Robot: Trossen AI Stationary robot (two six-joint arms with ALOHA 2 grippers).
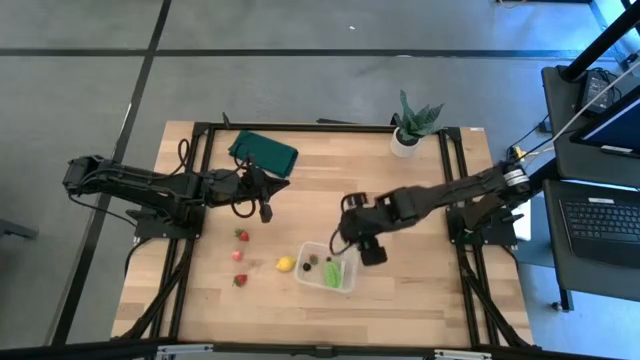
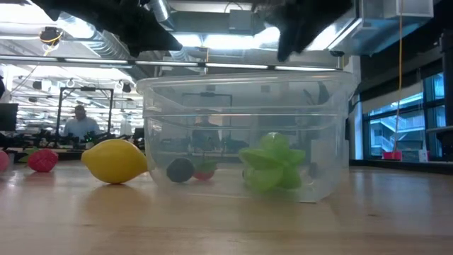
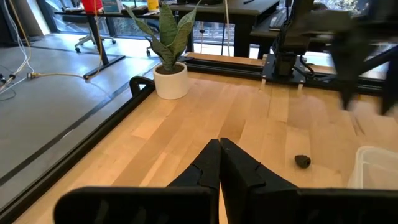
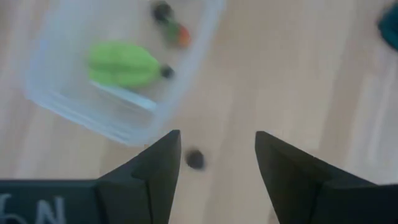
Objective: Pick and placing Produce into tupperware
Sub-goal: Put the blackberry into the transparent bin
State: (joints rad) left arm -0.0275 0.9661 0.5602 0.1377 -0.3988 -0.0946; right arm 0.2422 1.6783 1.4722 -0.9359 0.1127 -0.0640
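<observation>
Step in hand, as judged: collecting a loose piece of produce beside the tupperware [image 1: 327, 268]. The right pincer [image 4: 216, 163] hangs over the desk [image 1: 420, 300] just beside the tub, its 2 fingers spread wide and holding nothing; a dark berry [image 4: 196, 159] lies on the wood between them, outside the tub wall. The next move probably calls for lowering straight down, closing on this small round piece without rolling it, then lifting it over the rim. The tub already holds the light green piece [image 2: 272, 161], a dark berry [image 2: 180, 170] and a small reddish item. The lemon [image 1: 285, 264] sits just beside the tub; 3 strawberries [image 1: 240, 257] lie farther toward the left arm. The left pincer [image 3: 219, 163] waits near the green cloth [image 1: 264, 150], fingers pressed together and empty.
</observation>
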